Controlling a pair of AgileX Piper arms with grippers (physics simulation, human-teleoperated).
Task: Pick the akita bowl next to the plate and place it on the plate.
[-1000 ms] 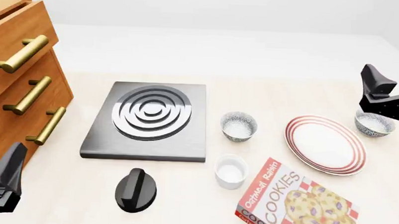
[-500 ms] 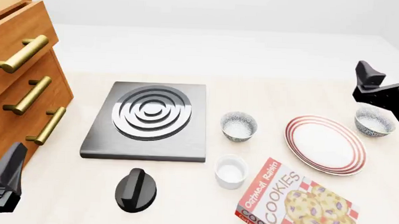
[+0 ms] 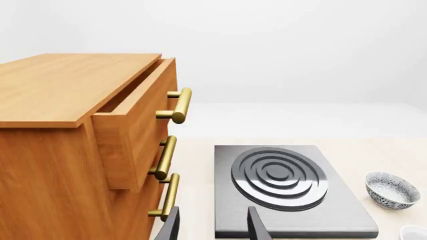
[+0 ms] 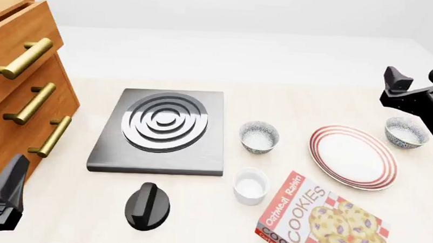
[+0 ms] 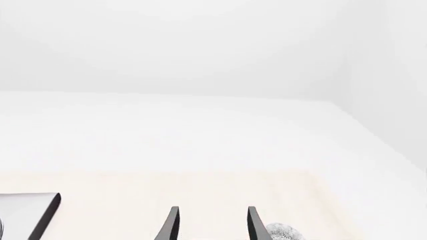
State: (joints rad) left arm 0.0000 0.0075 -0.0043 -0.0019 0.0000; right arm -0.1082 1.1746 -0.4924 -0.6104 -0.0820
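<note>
Overhead, front view: right hand (image 4: 418, 90) raised above akita bowl (image 4: 405, 132), fingers apart, empty; higher than a second ago. Bowl on tabletop (image 4: 289, 102) just right of plate (image 4: 353, 156). Left hand (image 4: 3, 203) parked low, unmoved.

Left wrist: fingers (image 3: 257, 225) apart, facing stove (image 3: 287, 187).

Right wrist: fingertips (image 5: 172, 223) apart, bowl rim (image 5: 283, 232) just beside.

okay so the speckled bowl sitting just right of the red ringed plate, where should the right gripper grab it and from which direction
Take the small dark grey-and-white speckled bowl by its rim, coming straight down from above with one finger inside the white hollow and one outside. It stands upright, mouth open upward, and its rounded wall narrows toward the base, so a side pinch would likely slip. The far rim, away from the large white red-ringed plate, looks freest. The right gripper hovers open nearby.
</note>
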